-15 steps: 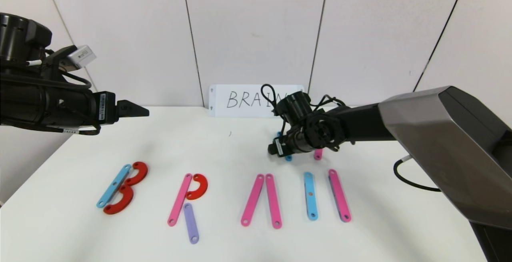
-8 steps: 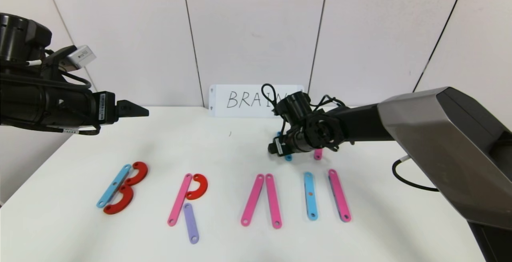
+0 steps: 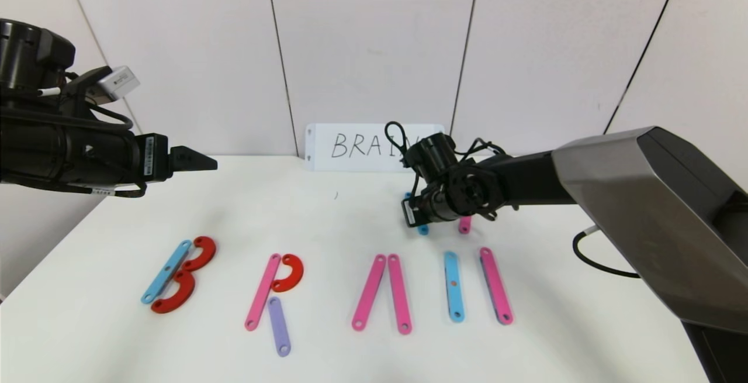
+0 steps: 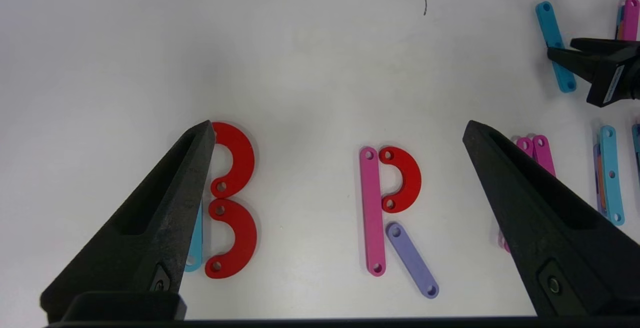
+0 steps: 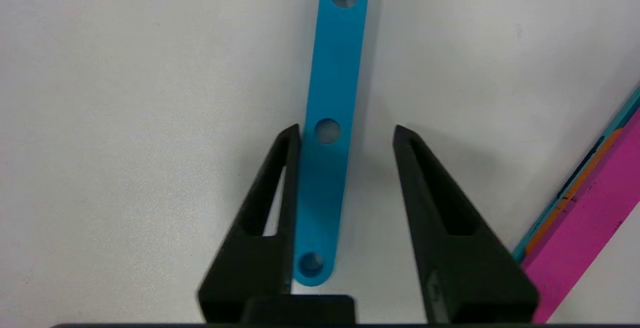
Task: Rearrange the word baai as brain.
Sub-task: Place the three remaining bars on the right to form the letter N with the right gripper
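Plain white bench (image 3: 350, 207), matte, with a tiny dark scuff (image 3: 336, 196) on it out past the left jaws. Behind it there's a wall (image 3: 374, 44) of pale panels split by thin dark seams. A white card (image 3: 350, 146) leans on that wall, beyond the right jaws. Light's soft and even, shadows faint.

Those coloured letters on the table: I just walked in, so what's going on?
A two-armed robot is spelling BRAIN from flat bars. B and R are laid out. The right tool is low over a loose blue bar behind the row, straddling it, one finger beside its edge, not yet clamped. The left tool hangs open above the B and R.
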Robot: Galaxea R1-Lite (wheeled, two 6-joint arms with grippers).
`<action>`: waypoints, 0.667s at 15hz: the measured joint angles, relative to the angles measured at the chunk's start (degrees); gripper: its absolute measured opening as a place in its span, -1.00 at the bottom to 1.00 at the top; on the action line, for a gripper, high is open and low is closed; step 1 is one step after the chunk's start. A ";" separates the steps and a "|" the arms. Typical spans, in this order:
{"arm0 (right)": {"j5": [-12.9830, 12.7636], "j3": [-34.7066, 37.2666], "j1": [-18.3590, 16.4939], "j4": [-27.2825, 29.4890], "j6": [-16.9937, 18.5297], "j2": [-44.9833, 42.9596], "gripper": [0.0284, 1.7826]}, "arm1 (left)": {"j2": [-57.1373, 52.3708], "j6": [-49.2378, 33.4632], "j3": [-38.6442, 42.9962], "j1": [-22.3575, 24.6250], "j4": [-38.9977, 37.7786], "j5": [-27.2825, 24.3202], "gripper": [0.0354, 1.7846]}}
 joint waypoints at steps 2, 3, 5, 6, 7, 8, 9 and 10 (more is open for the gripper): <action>-0.26 -0.06 0.06 -0.16 0.41 0.02 -0.66 | 0.00 0.00 0.00 0.00 0.00 0.05 0.94; -0.34 -0.28 0.20 -0.24 0.76 0.02 -0.72 | 0.01 0.00 0.00 0.00 -0.05 0.02 0.94; -1.52 -0.69 0.20 -0.30 1.05 0.07 -0.73 | 0.01 0.00 0.00 0.05 -0.07 0.05 0.94; -1.85 -0.79 0.00 -0.35 1.17 0.09 -0.73 | 0.01 0.02 0.00 0.11 -0.07 0.02 0.94; -1.96 -0.80 -0.13 -0.49 1.19 0.07 -0.73 | 0.01 0.02 -0.02 0.18 -0.07 0.00 0.94; -2.01 -0.91 -0.30 -0.49 1.19 -0.06 -0.73 | 0.01 0.02 -0.05 0.22 -0.07 0.02 0.94; -2.07 -1.10 -0.50 -0.30 1.19 -0.39 -0.73 | 0.01 0.02 -0.06 0.27 -0.10 0.05 0.94; -2.21 -1.18 -0.77 -0.09 1.19 -0.94 -0.73 | 0.01 0.00 -0.09 0.27 -0.10 0.05 0.94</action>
